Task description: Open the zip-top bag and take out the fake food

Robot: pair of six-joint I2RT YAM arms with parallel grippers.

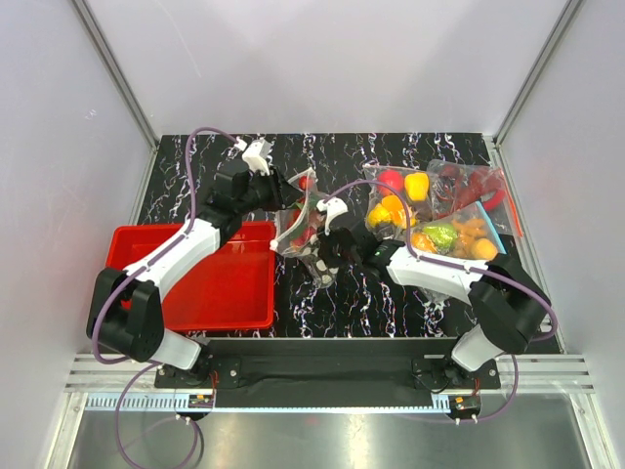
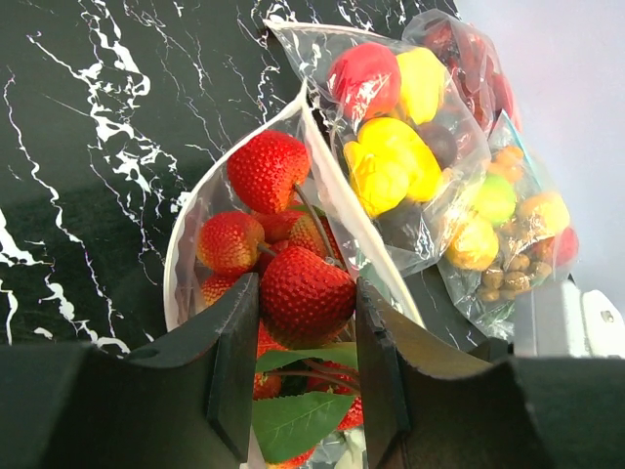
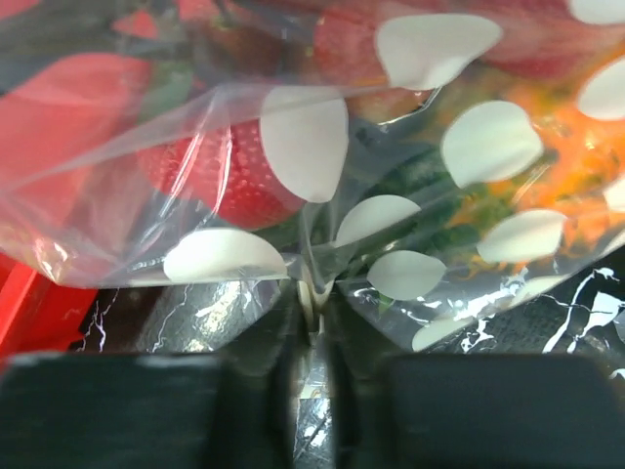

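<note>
Zip-top bag (image 1: 296,227) of clear, crinkly plastic printed with white round dots is held between the two arms over the middle of the black, white-veined marble-look table (image 1: 371,313). It sits just right of the shallow red plastic tray (image 1: 225,293). The bag's mouth gapes toward the left arm. The left pincer (image 2: 308,293) reaches into that mouth, partly closed, with a red, seeded, strawberry-shaped piece of the fake food (image 2: 269,171) gripped between its fingers. More red berries and green leaves crowd around it inside the bag. The right pincer (image 3: 312,313) is nearly closed and pinches a fold of the dotted plastic at the bag's other end. Other clear bags (image 1: 395,200) of red, yellow and orange pieces lie on the table to the far right, apart from both pincers.
</note>
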